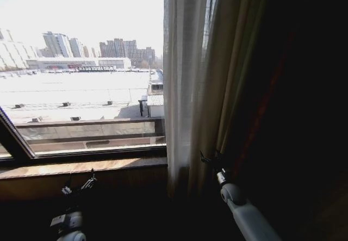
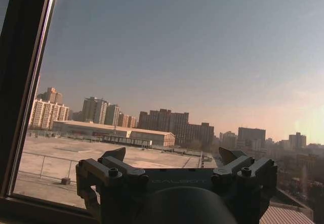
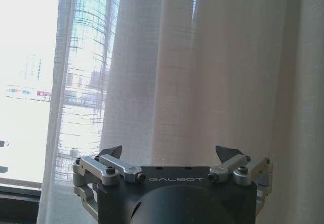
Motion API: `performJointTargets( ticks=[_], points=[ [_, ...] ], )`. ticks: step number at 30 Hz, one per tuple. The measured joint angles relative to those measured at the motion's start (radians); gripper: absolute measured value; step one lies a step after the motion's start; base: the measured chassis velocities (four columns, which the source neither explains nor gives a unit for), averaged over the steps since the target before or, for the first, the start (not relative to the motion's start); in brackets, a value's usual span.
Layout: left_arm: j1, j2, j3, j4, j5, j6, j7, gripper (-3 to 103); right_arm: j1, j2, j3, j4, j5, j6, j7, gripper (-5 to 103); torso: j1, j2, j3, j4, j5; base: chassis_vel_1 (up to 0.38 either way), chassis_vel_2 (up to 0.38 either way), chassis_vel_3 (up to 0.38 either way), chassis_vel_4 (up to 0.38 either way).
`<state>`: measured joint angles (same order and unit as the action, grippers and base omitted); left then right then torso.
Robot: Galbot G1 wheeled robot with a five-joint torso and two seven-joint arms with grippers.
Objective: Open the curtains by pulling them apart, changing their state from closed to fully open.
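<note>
My right tool (image 1: 209,159) is up at the foot of the curtains (image 1: 196,78), fingers spread wide with nothing between them, and from the right wrist view the same tool (image 3: 172,153) is pointed straight at the pleated fabric (image 3: 202,67) with its two dark fingertips (image 3: 112,150) well apart, not pinching any cloth that I can see. My left tool (image 1: 81,185) is lower down on the other side, in front of the wooden sill (image 1: 81,167), and it's spread open too; the left wrist view shows that tool (image 2: 172,158) facing bare glass with just sky and city beyond. Biggest thing in front of me is the window (image 1: 81,61), uncovered over the left part of the head view, with a pale rooftop (image 1: 76,91) and a row of tower blocks (image 1: 125,50) outside. The curtains hang bunched into a tall column just right of the middle, sheer and cream, light coming through the thin edge nearest the glass. To the right of them it's all dark and I can't make out what's there. The black window frame (image 1: 13,140) runs slanted at the lower left, and in the left wrist view the frame (image 2: 23,82) stands as a dark bar along one side.
</note>
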<state>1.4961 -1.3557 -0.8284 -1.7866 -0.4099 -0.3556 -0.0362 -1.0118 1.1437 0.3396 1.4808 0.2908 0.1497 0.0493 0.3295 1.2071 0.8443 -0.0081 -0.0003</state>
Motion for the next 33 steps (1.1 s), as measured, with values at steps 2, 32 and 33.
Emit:
performJointTargets(
  ticks=[2,32,33],
  points=[
    [0.0,0.0,0.0,0.0,0.0,0.0,0.0,100,0.008,0.004,-0.004,-0.02,0.004,0.035,-0.005,100,0.0,0.0,0.0,0.0001,-0.0001,0.302,0.295,-0.32,-0.299],
    [0.0,0.0,0.0,0.0,0.0,0.0,0.0,100,0.084,0.052,-0.074,-0.118,-0.016,0.087,-0.052,100,0.0,0.0,0.0,0.0,0.0001,0.053,0.073,-0.058,-0.072],
    [0.0,0.0,0.0,0.0,0.0,0.0,0.0,100,0.09,0.054,-0.079,-0.124,-0.017,0.087,-0.042,100,0.0,0.0,0.0,-0.0001,0.0001,-0.106,0.1,0.032,-0.076]
  ],
)
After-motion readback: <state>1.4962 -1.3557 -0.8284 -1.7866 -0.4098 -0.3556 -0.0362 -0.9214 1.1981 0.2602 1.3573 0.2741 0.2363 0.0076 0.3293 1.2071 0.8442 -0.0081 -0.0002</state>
